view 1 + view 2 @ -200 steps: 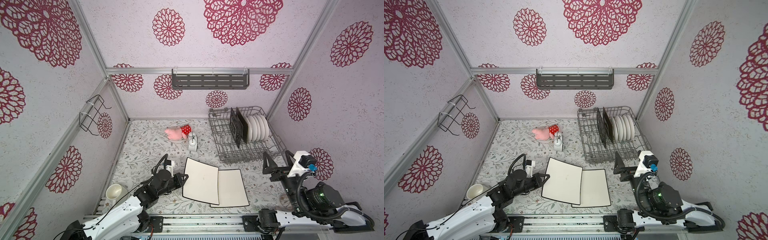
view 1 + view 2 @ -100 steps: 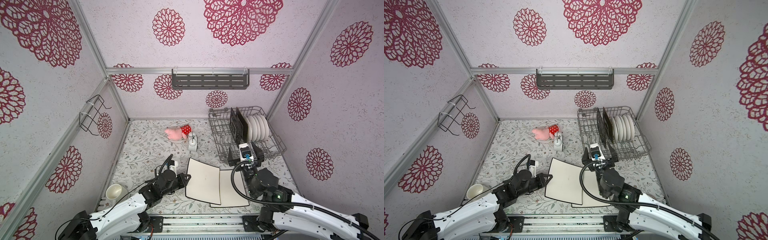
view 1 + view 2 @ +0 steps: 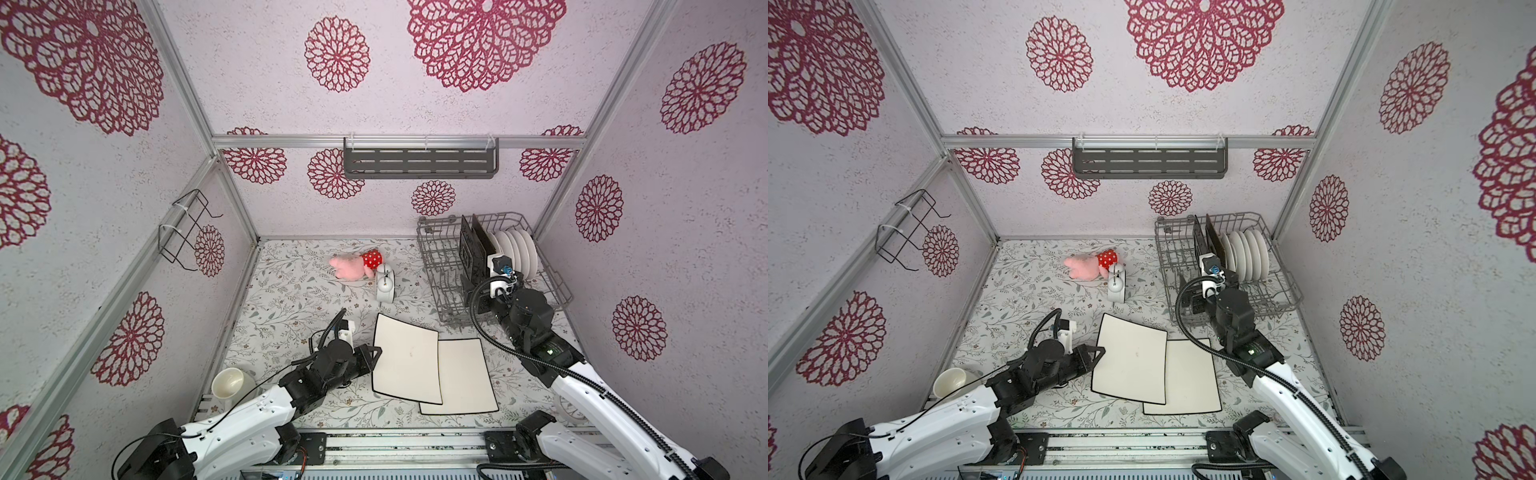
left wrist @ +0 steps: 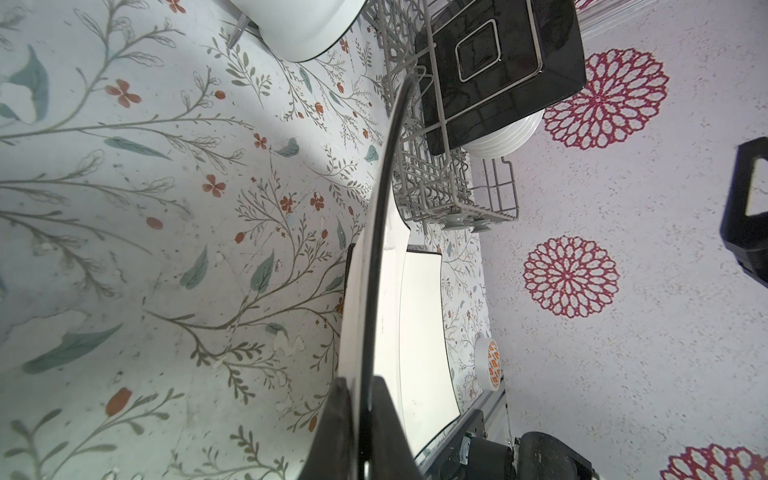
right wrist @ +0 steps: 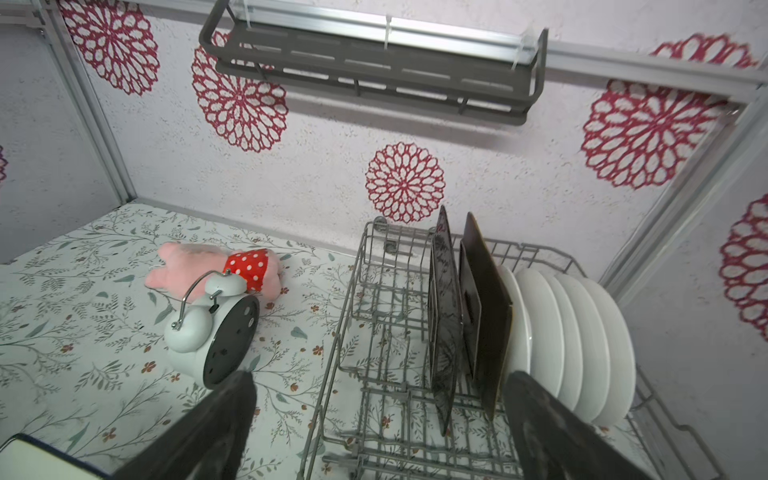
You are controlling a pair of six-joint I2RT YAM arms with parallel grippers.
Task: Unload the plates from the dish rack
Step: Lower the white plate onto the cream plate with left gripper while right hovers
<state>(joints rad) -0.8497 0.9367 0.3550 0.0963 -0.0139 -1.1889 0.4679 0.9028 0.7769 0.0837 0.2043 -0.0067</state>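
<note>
The dish rack (image 3: 490, 266), a grey wire basket, stands in the far right corner of the flowered table (image 3: 299, 299) and serves as the landmark here. Inside it, two dark square plates (image 5: 469, 316) stand upright on edge between the tines, and just beside them, toward the right wall, a row of round white plates (image 5: 573, 340) leans together, touching one another; no print or writing can be read on any of them from these angles. In front of the rack, toward the robot, two large white black-rimmed rectangular plates lie on the table: the upper rectangular plate (image 3: 405, 361) overlaps the lower rectangular plate (image 3: 461, 378), which lies flat. The left gripper (image 3: 372, 358) is clamped tight on the left edge of the upper plate, and the left wrist view shows that dark rim (image 4: 376, 266) running between its closed fingers. The right gripper (image 5: 378, 428) hovers at the front of the rack with its jaws spread wide, holding nothing, the dark plates lying between its fingers in the wrist view. Left of the rack, a white alarm clock (image 3: 385, 284) lies touching a pink plush toy (image 3: 353, 266) in a red dotted dress. Well apart from the rack, at the near left, stands a white mug (image 3: 228, 384). No readable labels show anywhere.
</note>
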